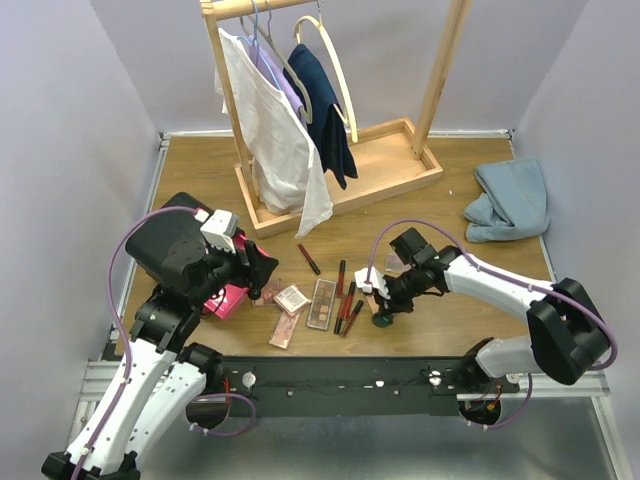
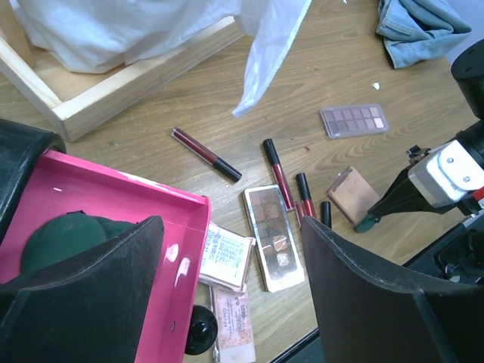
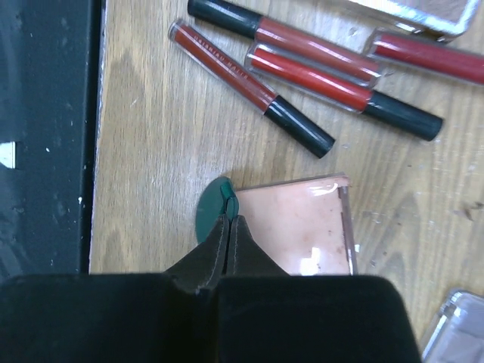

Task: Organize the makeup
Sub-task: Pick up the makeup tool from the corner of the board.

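Slim tubes (image 3: pixel 249 85): five. Four lie grouped near the near edge of the tabletop (image 1: pixel 200 160); one lies apart, toward the wooden rack (image 1: pixel 442 70).
Flat palettes (image 2: pixel 274 236): three.
Square compacts (image 3: pixel 291 227): two clearly visible.
Dark-green discs (image 3: pixel 209 215): three, two inside the pink drawer (image 2: pixel 113 197), one beside a compact.
Pink drawer: one.
Blue cloth (image 1: pixel 512 198): one, far right corner.
Wooden rack: one, carrying three garments (image 1: pixel 285 150).

A wooden clothes rack (image 1: pixel 441 70) stands at the back of the desk (image 1: pixel 200 175), with its tray-like base (image 1: pixel 395 178) set at an angle. On its rail hang a white garment (image 1: pixel 282 150), a lavender one (image 1: pixel 291 92) behind it, and a navy one (image 1: pixel 326 115). A crumpled blue cloth (image 1: pixel 510 200) lies far right. A pink drawer (image 2: pixel 98 200) sits front left, and a black rail (image 1: pixel 340 382) runs along the near edge.
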Available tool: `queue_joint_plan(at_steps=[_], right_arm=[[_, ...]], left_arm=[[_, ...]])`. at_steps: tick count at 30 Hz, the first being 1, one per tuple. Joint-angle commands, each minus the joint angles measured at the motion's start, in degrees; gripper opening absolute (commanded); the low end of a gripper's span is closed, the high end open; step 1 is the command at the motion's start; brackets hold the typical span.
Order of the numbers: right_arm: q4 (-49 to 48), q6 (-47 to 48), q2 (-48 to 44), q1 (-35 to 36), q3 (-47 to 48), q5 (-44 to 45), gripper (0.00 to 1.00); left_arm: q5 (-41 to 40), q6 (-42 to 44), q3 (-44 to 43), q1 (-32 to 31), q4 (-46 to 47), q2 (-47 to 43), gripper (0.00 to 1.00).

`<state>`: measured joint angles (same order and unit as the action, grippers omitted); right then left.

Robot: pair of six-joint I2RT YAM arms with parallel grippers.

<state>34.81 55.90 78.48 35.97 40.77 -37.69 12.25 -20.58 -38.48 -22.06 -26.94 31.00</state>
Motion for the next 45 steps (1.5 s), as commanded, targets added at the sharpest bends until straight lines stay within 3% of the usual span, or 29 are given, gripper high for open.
queue_joint_plan(at_steps=[1, 4, 12, 17, 20, 25, 31, 45], right_arm=[[1.6, -3.9, -2.5, 0.5, 2.5, 1.7, 0.01], [3.2, -6.8, -2.5, 0.2, 6.0, 1.8, 0.01], [5.0, -10.3, 0.2, -5.0, 13.4, -12.5, 0.01], [10.6, -9.1, 3.7, -10.6, 17.8, -23.0, 0.0], [12.0, -8.4, 4.5, -12.4, 18.2, -24.2, 0.0], [11.5, -8.4, 3.3, -13.6, 16.4, -24.9, 0.0], [12.0, -7.9, 3.9, -14.8, 16.3, -26.6, 0.01], [14.6, -4.9, 4.9, -15.5, 16.5, -28.7, 0.01]], left_arm=[[3.5, -0.9, 0.4, 0.4, 1.6, 0.2, 0.82], [6.4, -3.5, 0.8, 0.4, 2.8, 1.0, 0.82], [11.1, -11.8, 2.5, -1.3, 9.2, 3.2, 0.81], [6.9, -15.1, 4.1, -10.2, 14.3, 5.6, 0.79], [1.7, -16.1, 4.8, -17.0, 17.6, 8.7, 0.77], [-1.6, -19.8, 7.0, -22.6, 24.8, 13.9, 0.68], [-5.4, -21.8, 7.4, -30.0, 32.1, 21.5, 0.66], [-7.2, -19.7, 0.3, -36.4, 37.9, 39.3, 0.6]])
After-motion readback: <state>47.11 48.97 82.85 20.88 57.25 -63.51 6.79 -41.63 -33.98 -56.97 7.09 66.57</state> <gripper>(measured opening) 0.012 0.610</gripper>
